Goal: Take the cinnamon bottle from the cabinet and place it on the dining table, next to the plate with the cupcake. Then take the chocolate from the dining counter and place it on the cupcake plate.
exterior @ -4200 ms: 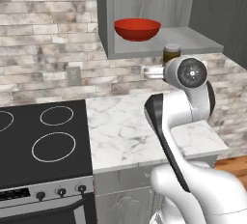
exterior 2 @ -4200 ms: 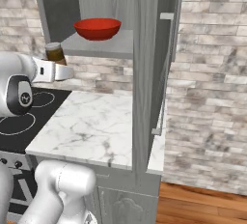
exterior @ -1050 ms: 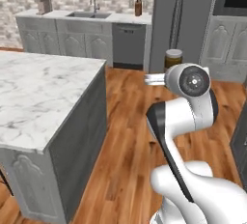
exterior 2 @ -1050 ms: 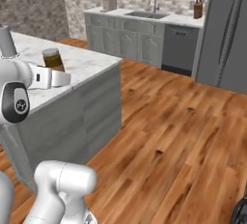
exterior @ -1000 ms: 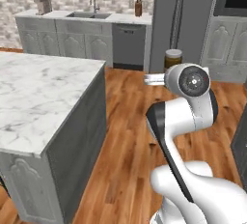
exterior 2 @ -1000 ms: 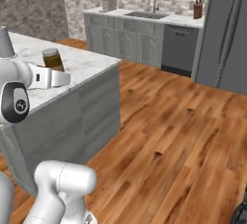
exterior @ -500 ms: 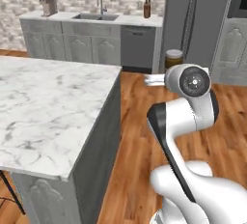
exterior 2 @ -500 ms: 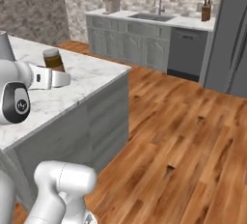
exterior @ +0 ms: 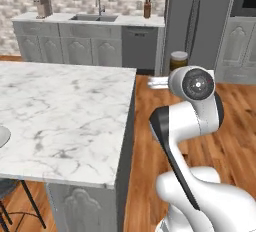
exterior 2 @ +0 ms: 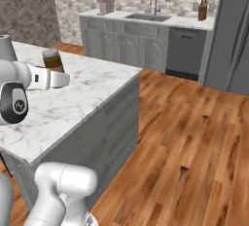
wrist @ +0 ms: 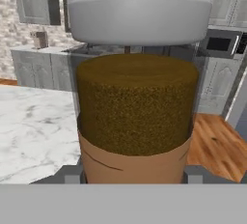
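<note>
In the left base view the bottle (exterior: 178,59) stands upright at 12 o'clock of the arm's big joint, carried high in the gripper (exterior: 167,79), beyond the table (exterior: 60,116) edge and over wood floor; a pale rim (exterior: 2,137) at the table's 9 o'clock edge may be the plate, though too little of it shows to be sure. In the right base view the bottle (exterior 2: 52,60) sits at 12 o'clock of the gripper (exterior 2: 54,79), upright, with marble behind it. In the hand view the bottle (wrist: 137,107) is close up, with 2 finger tips (wrist: 72,174) pressed to its lower sides, so the fingers are held wide apart by the bottle. The likely risks: the grip sits low on a tall, smooth bottle, so a quick swing or a base jolt could tip it or let it slide; a drop here would land on the floor. With the cupcake unseen, setting down too early would leave the bottle well apart from the plate.
</note>
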Robot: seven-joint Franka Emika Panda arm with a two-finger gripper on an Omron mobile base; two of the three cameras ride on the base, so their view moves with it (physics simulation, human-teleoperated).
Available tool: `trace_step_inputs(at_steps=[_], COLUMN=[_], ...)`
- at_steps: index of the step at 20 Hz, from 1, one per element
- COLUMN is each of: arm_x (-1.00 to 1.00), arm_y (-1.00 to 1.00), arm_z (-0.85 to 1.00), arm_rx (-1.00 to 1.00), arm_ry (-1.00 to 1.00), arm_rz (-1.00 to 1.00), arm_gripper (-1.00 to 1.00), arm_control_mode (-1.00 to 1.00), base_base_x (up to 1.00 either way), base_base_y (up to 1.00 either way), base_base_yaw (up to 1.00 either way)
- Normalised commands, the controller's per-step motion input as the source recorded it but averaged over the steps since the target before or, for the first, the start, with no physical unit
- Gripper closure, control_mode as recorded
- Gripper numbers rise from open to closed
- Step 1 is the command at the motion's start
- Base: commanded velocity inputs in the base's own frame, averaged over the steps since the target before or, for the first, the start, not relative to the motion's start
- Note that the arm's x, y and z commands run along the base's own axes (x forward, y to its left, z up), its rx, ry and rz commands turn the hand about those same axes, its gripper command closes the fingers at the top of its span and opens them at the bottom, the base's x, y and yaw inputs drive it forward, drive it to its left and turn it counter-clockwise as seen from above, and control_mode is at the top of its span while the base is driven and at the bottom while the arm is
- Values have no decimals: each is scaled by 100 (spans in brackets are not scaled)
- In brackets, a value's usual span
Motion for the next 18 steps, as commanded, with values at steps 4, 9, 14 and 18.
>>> trace_step_inputs(at_steps=[4,9,14,18], arm_x=[0,0,0,0], arm_y=[0,0,0,0], arm_z=[0,0,0,0], arm_rx=[0,0,0,0], arm_ry=[0,0,0,0], arm_rz=[0,0,0,0], arm_gripper=[100,100,100,100], arm_control_mode=[100,100,100,100], base_base_x=[-37,-22,0,0], base_base_y=[71,79,93,89], base_base_yaw=[-20,-12,0,-5])
